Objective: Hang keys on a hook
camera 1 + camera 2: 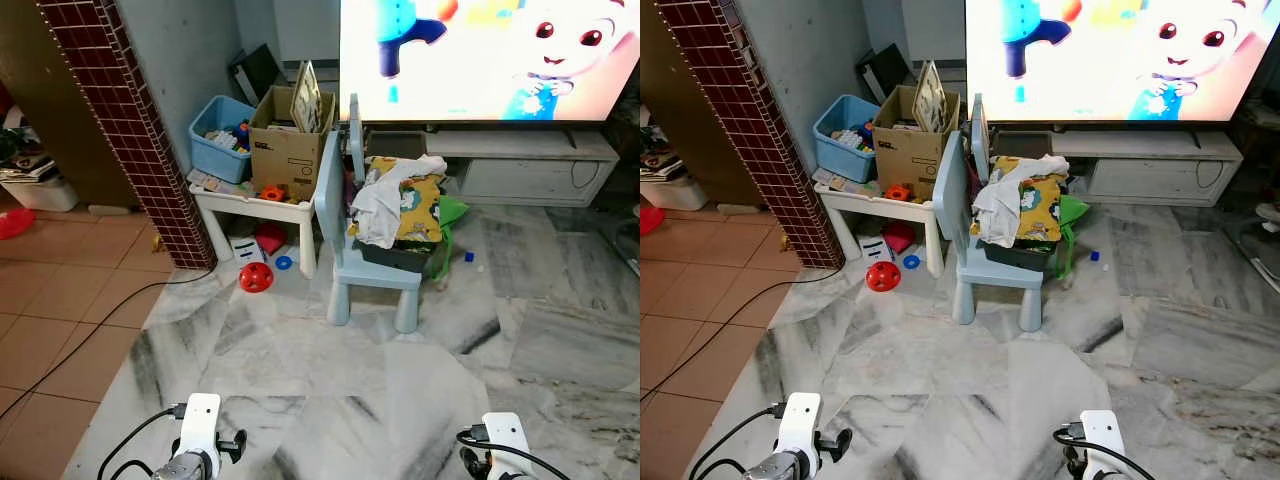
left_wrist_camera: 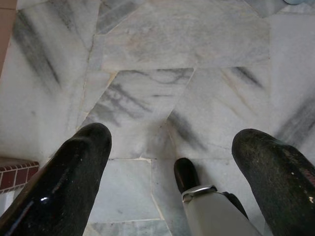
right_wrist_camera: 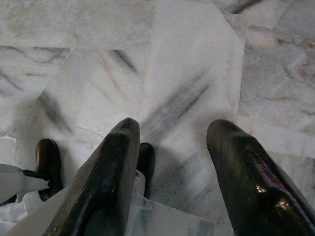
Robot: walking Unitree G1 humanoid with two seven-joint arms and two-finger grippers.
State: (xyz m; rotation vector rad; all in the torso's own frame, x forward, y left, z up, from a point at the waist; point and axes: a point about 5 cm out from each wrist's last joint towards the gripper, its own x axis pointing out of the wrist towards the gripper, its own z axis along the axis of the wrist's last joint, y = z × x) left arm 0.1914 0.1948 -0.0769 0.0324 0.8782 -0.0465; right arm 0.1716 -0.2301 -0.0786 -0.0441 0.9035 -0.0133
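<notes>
Grey-veined marble floor [image 1: 420, 390] meets terracotta tiles [image 1: 50, 300] beside a maroon-tiled pillar [image 1: 130, 120]. A pale blue child's chair [image 1: 345, 250] stands before the lit television [image 1: 490, 60].

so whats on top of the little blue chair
A dark bin sits on the blue chair seat, piled with a yellow patterned cloth and a white cloth. The cloths cover the bin's contents. A green item shows beside it.

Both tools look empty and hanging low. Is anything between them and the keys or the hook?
Cannot judge: no keys or hook can be made out. Left tool and right tool hang open over bare marble floor. Ahead stand a blue chair piled with clothes and a cluttered white table.
</notes>
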